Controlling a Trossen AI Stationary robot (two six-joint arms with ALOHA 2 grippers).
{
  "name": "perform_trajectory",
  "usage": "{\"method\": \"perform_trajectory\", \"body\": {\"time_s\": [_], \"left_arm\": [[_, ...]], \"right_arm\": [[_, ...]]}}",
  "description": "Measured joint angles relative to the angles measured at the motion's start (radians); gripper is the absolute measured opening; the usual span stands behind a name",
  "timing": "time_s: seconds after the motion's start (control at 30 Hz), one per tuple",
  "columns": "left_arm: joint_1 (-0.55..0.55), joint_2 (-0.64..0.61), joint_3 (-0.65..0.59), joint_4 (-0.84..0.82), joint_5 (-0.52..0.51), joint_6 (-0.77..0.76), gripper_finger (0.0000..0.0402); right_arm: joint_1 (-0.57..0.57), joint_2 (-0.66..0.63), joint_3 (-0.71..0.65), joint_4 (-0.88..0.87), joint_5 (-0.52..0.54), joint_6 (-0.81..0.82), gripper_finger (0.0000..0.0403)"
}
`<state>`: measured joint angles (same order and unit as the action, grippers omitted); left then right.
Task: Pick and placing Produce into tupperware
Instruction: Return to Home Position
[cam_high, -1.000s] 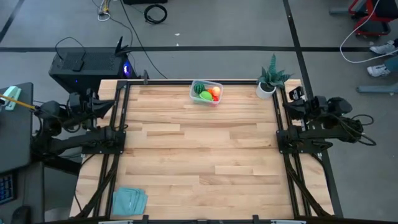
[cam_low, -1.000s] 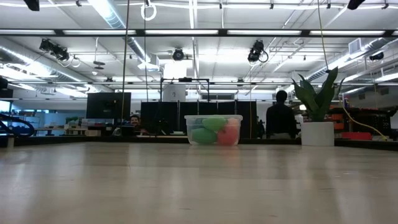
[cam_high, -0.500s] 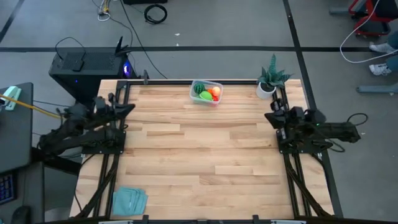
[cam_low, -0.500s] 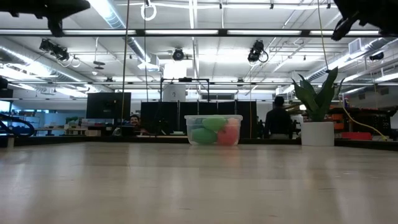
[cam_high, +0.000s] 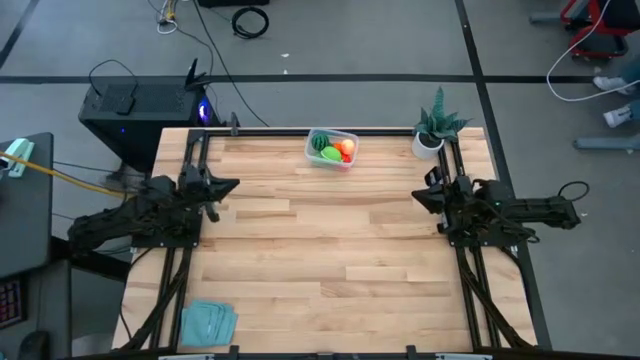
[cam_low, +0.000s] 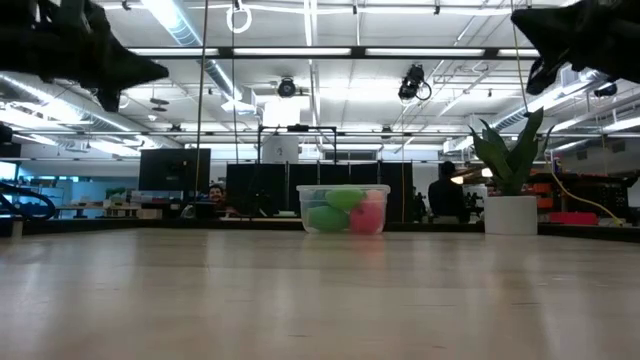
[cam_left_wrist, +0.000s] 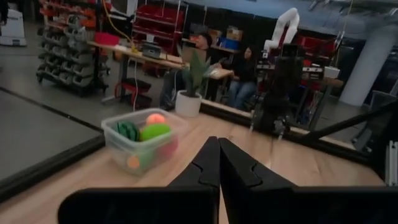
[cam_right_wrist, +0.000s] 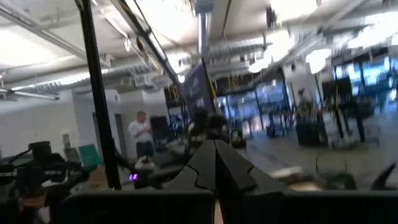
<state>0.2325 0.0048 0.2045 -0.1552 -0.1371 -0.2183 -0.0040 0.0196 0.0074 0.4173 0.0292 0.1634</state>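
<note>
Produce (cam_high: 333, 152) lies piled in the tupperware (cam_high: 309, 148), far out ahead of both jaws and midway between them, right by the far edge of the tabletop (cam_high: 320, 250). The toy pieces look light, hard and smooth, so they may slip, and a grab across the fat middle seems best. Both the left jaws and the right jaws are pressed shut and hold nothing, with lots of bare wood between them, but the plant (cam_high: 434, 128) stands near the right jaws.

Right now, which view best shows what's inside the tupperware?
Left wrist view: the tupperware is close, its produce distinct. High view: distant, from above. Low view: side-on, pieces overlapping. Right wrist view: absent.
</note>
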Motion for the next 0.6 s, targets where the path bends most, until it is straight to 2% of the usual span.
{"method": "perform_trajectory", "body": {"time_s": [0.33,0.6], "left_arm": [[0.0,0.001,-0.195,0.263,0.001,-0.04,0.0004],[0.0,0.002,-0.196,0.274,0.079,-0.028,0.0004]], "right_arm": [[0.0,0.0,0.0,-0.199,-0.028,0.089,0.0005],[0.0,0.0,0.0,-0.3,-0.139,0.105,0.0002]]}}
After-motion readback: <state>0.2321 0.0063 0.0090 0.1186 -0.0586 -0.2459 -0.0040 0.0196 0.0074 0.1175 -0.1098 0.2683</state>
